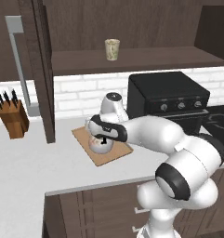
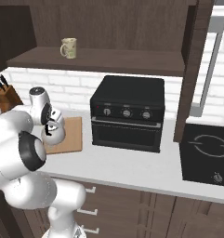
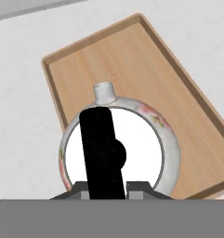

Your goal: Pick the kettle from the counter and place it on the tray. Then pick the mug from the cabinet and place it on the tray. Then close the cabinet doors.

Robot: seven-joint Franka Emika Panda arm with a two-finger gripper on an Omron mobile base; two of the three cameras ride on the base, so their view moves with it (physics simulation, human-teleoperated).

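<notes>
While clamped on the thin black handle, gripper (image 3: pixel 108 186) holds 1 kettle (image 3: pixel 146 139) over tray (image 3: pixel 132 56).
Kettle: round, glossy white, faint floral; tray: flat pale wood w/ raised rim, on matte grey counter (image 1: pixel 29 162). Arm bent low, wrist pointing down. 1 cream mug (image 1: pixel 112 49) on cabinet (image 1: pixel 146 58) shelf.

no text, label, brand or number can be read anywhere. the oven (image 2: pixel 127 113) has plain knobs with no legible marks, the kettle (image 3: pixel 132 139) carries only faint reddish floral marks, and the mug (image 1: pixel 112 49) shows a greenish pattern, no letters.
</notes>
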